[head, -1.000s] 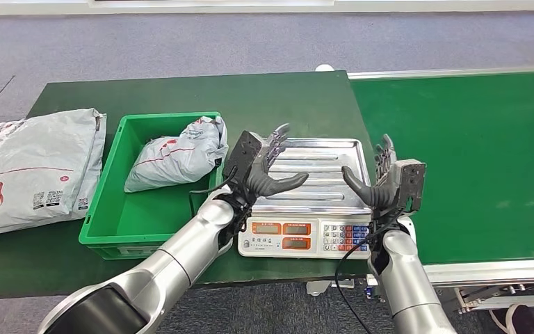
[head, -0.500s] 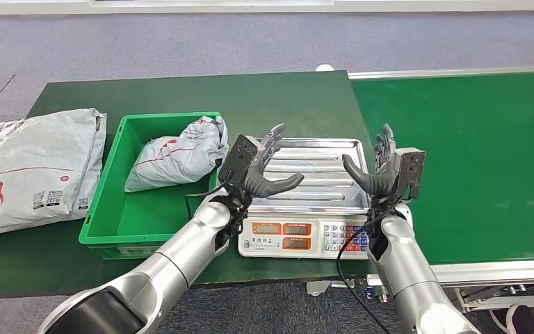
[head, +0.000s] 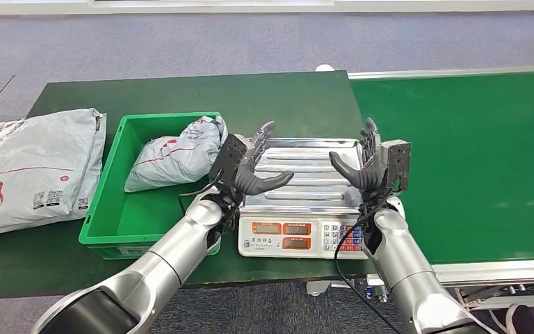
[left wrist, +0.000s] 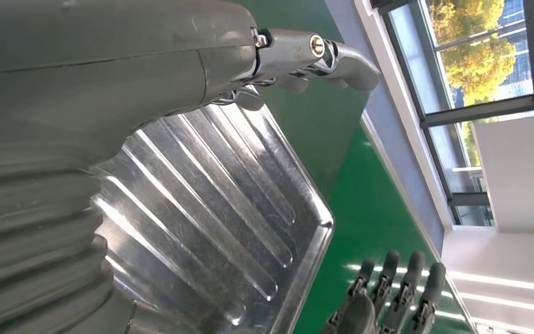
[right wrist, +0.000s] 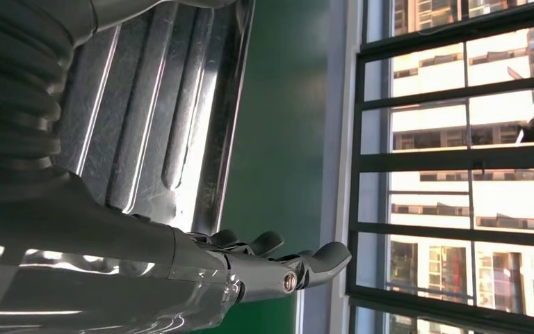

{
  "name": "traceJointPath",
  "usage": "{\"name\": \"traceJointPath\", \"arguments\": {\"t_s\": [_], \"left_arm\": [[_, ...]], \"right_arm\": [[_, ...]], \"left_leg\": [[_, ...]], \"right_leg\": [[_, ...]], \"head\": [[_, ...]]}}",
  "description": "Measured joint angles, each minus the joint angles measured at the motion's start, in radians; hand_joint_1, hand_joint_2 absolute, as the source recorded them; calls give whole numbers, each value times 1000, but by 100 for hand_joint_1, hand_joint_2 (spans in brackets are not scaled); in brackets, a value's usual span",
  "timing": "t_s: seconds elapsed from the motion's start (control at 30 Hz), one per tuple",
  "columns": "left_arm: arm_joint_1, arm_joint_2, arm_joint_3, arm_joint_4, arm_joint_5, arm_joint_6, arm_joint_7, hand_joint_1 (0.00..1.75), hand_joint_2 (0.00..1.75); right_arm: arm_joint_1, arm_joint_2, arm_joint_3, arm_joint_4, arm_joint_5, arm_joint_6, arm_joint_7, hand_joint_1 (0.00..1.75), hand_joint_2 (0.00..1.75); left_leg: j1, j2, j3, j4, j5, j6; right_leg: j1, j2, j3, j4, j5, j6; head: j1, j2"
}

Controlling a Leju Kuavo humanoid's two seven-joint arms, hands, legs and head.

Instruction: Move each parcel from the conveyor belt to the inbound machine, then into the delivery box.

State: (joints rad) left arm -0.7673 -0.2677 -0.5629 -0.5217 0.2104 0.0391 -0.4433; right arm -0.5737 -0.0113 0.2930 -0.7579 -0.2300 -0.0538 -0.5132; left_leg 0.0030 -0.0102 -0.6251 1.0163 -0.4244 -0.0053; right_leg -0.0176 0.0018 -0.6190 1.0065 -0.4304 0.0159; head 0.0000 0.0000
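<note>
Nearest me: scale (head: 304, 235) at the desk's (head: 181, 90) near edge, display and keypad facing me. Both my hands hover over its steel tray (head: 313, 177), palms facing each other. Left hand (head: 248, 165) over the tray's left edge, fingers apart, holding nothing. Right hand (head: 370, 162) over the right edge, fingers apart too, holding nothing. Left of the scale, green bin (head: 111, 223) with one grey parcel (head: 177, 153) in its far right corner. Bigger grey parcel (head: 31, 170) lies on the desk left of the bin. Conveyor belt (head: 473, 153) runs off right.
</note>
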Motion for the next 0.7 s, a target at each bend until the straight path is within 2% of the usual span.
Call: {"name": "traceJointPath", "arguments": {"t_s": [0.27,0.7], "left_arm": [[12,17,9,-26,-12,-1,2,0,175],[12,18,23,-32,-12,-3,6,0,175]], "right_arm": [[12,-3,21,-21,-7,-37,11,0,175],[25,-3,23,-59,0,-48,20,0,175]], "left_leg": [[0,0,0,0,0,0],[0,0,0,0,0,0]], "right_leg": [[0,0,0,0,0,0],[0,0,0,0,0,0]], "head": [[0,0],[0,0]]}}
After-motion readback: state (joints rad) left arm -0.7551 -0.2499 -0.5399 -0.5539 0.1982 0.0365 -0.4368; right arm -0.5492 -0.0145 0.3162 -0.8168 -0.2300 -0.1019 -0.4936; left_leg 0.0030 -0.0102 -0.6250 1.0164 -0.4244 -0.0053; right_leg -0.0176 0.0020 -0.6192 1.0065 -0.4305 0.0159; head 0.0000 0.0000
